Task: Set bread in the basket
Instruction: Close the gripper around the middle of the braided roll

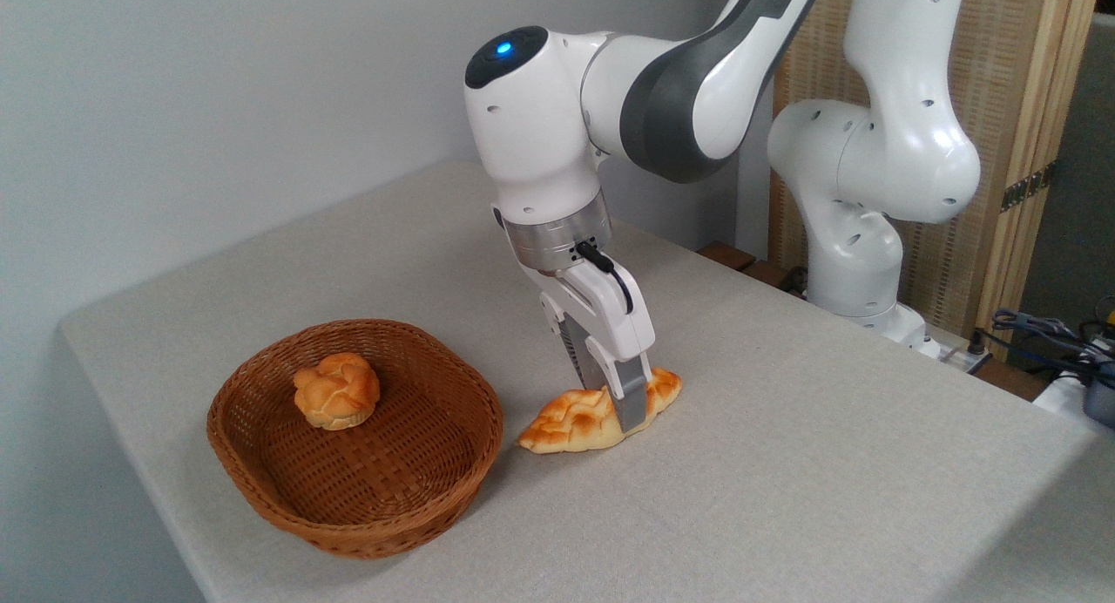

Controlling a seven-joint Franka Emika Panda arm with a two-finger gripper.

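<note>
Golden bread on table, end effector fingers straddling it; clamping unclear.

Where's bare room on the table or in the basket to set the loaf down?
The basket floor is bare in front and to the right of the bun. The table is bare right of the loaf and behind the basket. Crowded: the narrow gap between basket rim and loaf, where the gripper straddles the loaf.

Golden-yellow braided bread with browned tops — reddish-brown woven basket, orange-brown bun.
</note>
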